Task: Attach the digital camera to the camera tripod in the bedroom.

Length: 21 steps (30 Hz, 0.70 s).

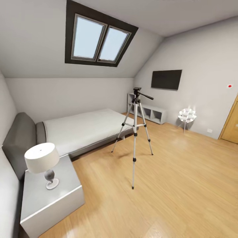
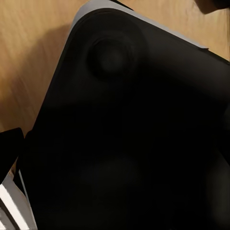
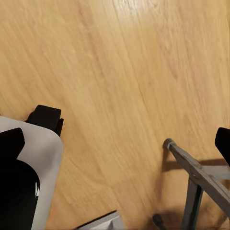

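Three thin silver legs spread on the light wood floor [image 1: 185, 185] of the bedroom, carrying the camera tripod [image 1: 135, 132] upright in the middle of the head view. Black head on top, long pan handle pointing toward the wall TV [image 1: 166, 79]. Standing just off the foot corner of the low grey bed [image 1: 82, 129], apart from it, one leg reaching toward the viewer. Well behind it, against the far wall, a low white shelf unit [image 1: 148, 112]. Further toward the wooden door [image 1: 231, 122], a small white spiky lamp [image 1: 187, 115] on thin legs. Overhead, a dark-framed skylight [image 1: 97, 38] set in the sloped white ceiling. Near the view's lower left, a pale bedside cabinet [image 1: 49, 205] beside the bed's headboard, bearing a table lamp [image 1: 42, 158] with a white drum shade.

Seen from the left wrist: a big dark rounded body [image 2: 134, 124] with a pale edge, close up, wood floor beyond it. Left gripper [image 2: 115, 148] lost against that darkness, so cannot tell whether its jaws are apart or together.

Seen from the right wrist: right gripper [image 3: 117, 143] with jaws wide apart, one black fingertip at each side edge, nothing but bare floor between them. Beside one tip, a white-rimmed dark body [image 3: 28, 182]. Near the other, slim grey struts [image 3: 191, 175] casting a shadow on the boards.
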Tool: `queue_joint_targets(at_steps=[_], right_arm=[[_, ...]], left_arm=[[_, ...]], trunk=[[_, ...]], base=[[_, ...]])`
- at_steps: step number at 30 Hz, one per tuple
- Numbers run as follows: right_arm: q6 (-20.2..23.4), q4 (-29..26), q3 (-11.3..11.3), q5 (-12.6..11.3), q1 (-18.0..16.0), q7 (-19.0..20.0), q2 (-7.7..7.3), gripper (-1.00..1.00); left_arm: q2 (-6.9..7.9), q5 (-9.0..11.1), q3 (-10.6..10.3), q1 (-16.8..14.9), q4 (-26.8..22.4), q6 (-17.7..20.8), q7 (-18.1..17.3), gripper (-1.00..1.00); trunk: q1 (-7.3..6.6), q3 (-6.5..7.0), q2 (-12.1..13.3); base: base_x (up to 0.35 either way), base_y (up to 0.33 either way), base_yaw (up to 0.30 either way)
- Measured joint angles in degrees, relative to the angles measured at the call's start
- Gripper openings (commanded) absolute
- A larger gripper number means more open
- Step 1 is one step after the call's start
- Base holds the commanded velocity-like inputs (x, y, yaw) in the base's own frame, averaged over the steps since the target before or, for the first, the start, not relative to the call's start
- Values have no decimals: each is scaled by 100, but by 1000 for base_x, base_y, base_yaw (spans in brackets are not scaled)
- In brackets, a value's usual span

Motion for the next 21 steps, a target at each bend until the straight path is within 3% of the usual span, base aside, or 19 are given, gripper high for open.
queue_joint_targets(at_steps=[21], right_arm=[[-7,0,0,0,0,-4,0,100]], left_arm=[[0,-1,2,0,0,0,3,100]], trunk=[[0,0,0]], base=[[0,0,-219]])
